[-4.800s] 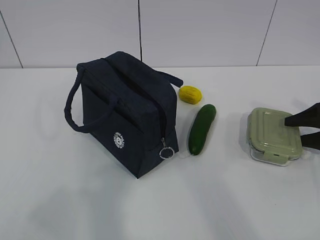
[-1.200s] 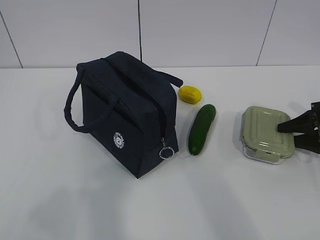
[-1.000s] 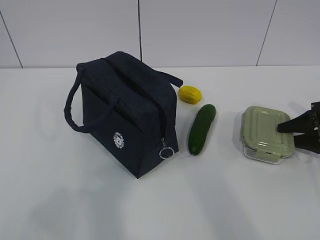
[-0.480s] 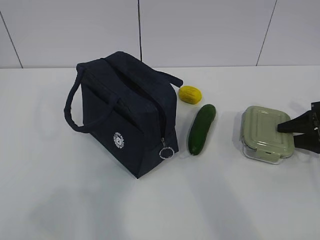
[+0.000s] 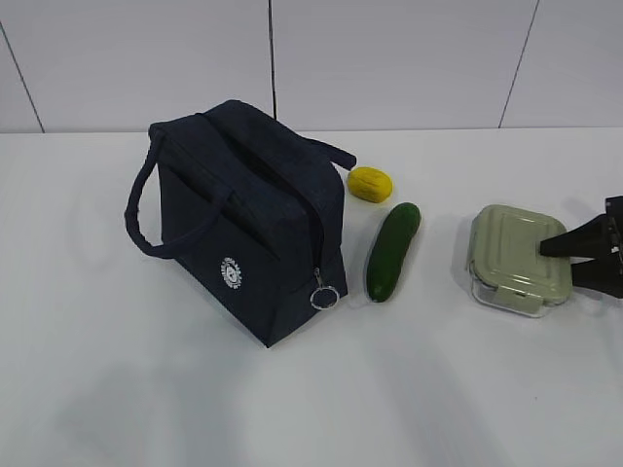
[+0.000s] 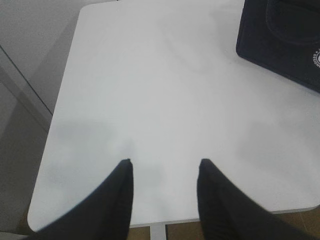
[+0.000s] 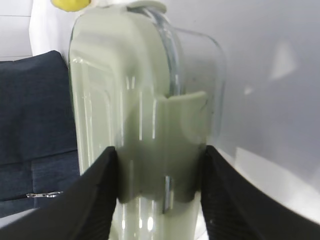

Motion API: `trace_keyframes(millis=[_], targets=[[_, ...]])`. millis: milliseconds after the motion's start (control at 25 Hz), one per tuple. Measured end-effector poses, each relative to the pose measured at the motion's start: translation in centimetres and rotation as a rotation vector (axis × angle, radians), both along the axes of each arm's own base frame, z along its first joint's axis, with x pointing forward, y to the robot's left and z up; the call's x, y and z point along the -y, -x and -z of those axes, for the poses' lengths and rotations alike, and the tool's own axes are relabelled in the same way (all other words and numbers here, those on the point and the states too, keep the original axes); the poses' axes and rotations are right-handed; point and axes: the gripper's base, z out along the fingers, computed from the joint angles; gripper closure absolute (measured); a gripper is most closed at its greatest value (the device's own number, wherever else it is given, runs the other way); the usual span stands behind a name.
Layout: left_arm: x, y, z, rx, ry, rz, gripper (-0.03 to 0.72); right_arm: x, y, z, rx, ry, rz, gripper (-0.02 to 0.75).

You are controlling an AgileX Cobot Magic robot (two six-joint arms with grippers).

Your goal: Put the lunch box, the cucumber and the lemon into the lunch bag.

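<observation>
Lunch box [image 5: 518,259] sat near the right edge of the bench [image 5: 292,409], one end tipped up slightly. Right gripper [image 7: 159,192] was closed across its short width, fingers [image 7: 92,200] pressed on lid and clear base by a side clip. Judged rigid, smooth and likely slippery, moderately heavy; a grip across the clipped sides looked soundest. Left gripper [image 6: 165,172] hung half open and empty over the left bench corner. Lunch bag [image 5: 253,219] stood mid-bench, zipper appearing shut; cucumber [image 5: 391,251] and lemon [image 5: 370,183] lay just right of it.
</observation>
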Motion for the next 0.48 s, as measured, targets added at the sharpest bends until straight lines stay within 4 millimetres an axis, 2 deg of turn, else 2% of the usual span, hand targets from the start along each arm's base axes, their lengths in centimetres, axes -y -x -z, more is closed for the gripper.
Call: trace_keyframes(millis=[480], targets=[[0.0, 0.0, 0.0, 0.0, 0.0, 0.0, 0.379, 0.05, -0.11, 0.04, -0.003, -0.004, 0.017, 0.372]])
